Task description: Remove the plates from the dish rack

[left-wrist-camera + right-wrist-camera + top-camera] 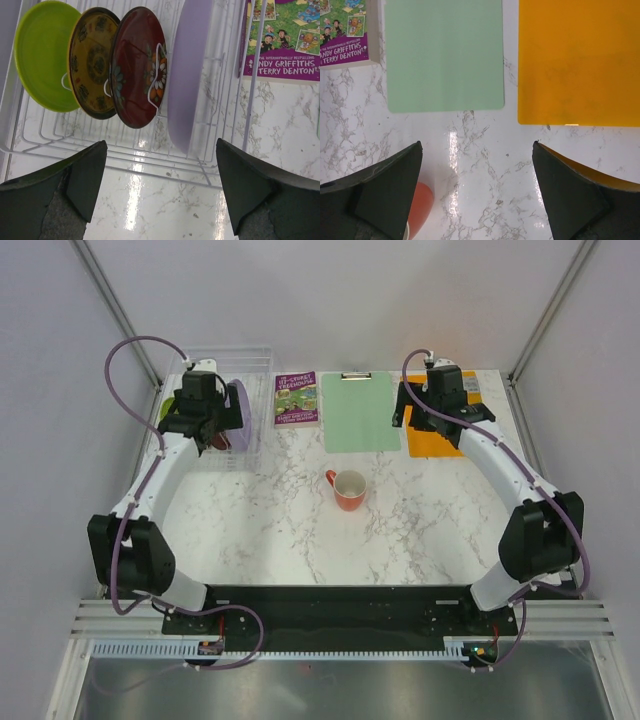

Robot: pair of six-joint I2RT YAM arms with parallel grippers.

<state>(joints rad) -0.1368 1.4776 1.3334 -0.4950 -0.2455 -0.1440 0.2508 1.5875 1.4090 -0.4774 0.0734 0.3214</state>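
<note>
The left arm (160, 472) and right arm (505, 460) are white with chunky black joints, looping purple cables (148, 338), and dark wedge-shaped fingers (87, 170).

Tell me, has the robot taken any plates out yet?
Not yet. Nothing is done: the green plate, yellow plate, red plate and lavender plate all stand in the rack. The left gripper hangs open over them, holding nothing; the right gripper is open too. All four are left.

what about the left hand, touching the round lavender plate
Apart. Left wrist view: the open left hand has its fingers short of the round lavender plate, white wire dish rack visible between.
</note>
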